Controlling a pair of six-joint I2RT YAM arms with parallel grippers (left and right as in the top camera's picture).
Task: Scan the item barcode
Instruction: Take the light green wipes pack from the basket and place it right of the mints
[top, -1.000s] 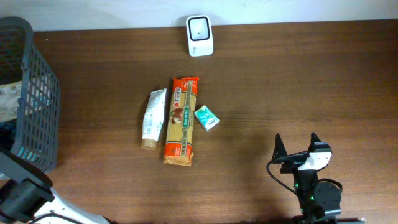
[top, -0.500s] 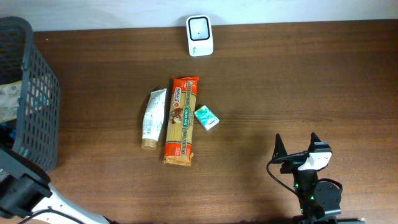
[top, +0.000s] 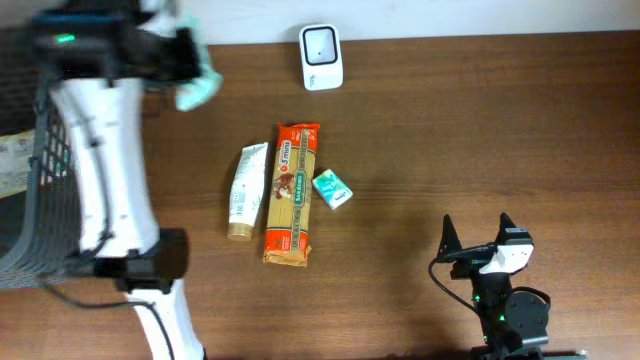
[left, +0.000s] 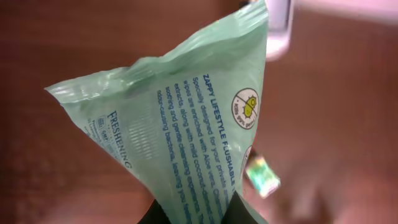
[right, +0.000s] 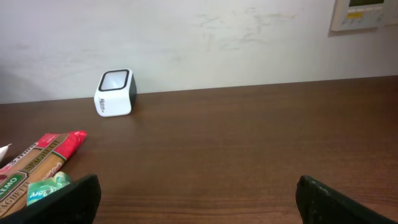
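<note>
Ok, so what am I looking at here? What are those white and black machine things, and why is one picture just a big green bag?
These are two robot arms at a brown wooden table. One picture looks down from above. The other two come from small cameras on each arm's wrist. The left gripper is a two-finger pincher. It is shut on a pale green plastic packet, so its camera sees that packet very close up. The right gripper is open and holds nothing. On the table lie a white tube, a long orange packet and a small teal box. At the back stands a white box-shaped scanner for reading barcodes. A dark grey mesh basket sits at the left edge.
</note>
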